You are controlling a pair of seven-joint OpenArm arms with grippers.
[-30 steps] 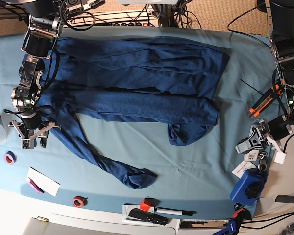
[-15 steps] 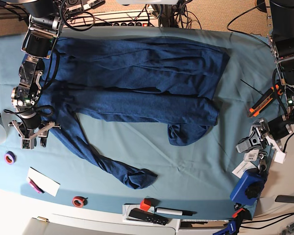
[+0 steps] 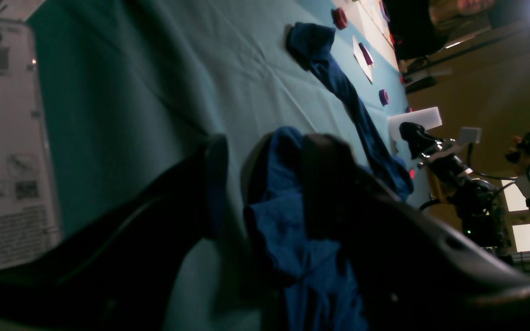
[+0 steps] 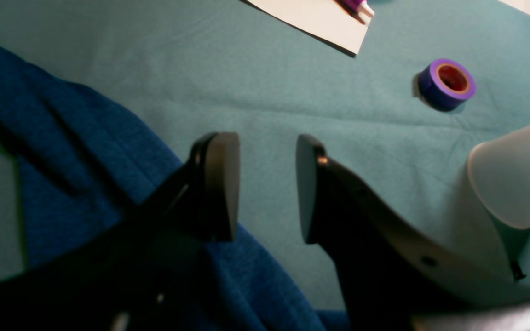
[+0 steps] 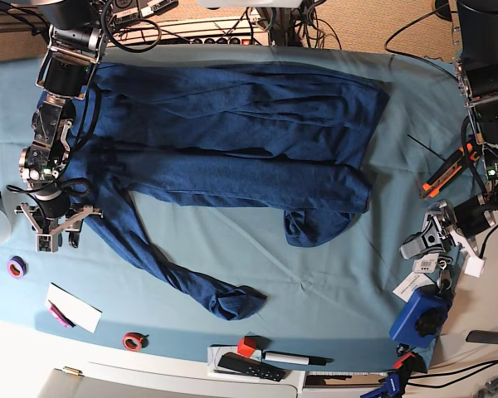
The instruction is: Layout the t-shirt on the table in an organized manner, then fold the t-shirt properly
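Nothing has moved in the last second: both the left gripper (image 5: 432, 236) and right gripper (image 4: 267, 186) hover open and empty, the shirt (image 5: 232, 141) half-spread, sleeve trailing.

No visible change btwn frames.

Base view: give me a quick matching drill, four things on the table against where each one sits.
Things:
1. shirt
2. purple tape roll
3. red tape roll
4. blue box

Places:
A. near edge, below the long sleeve
B. spread across the far half
C. right edge, by the left gripper
D. left edge, below the right gripper

Pairs: 1-B, 2-D, 3-A, 4-C
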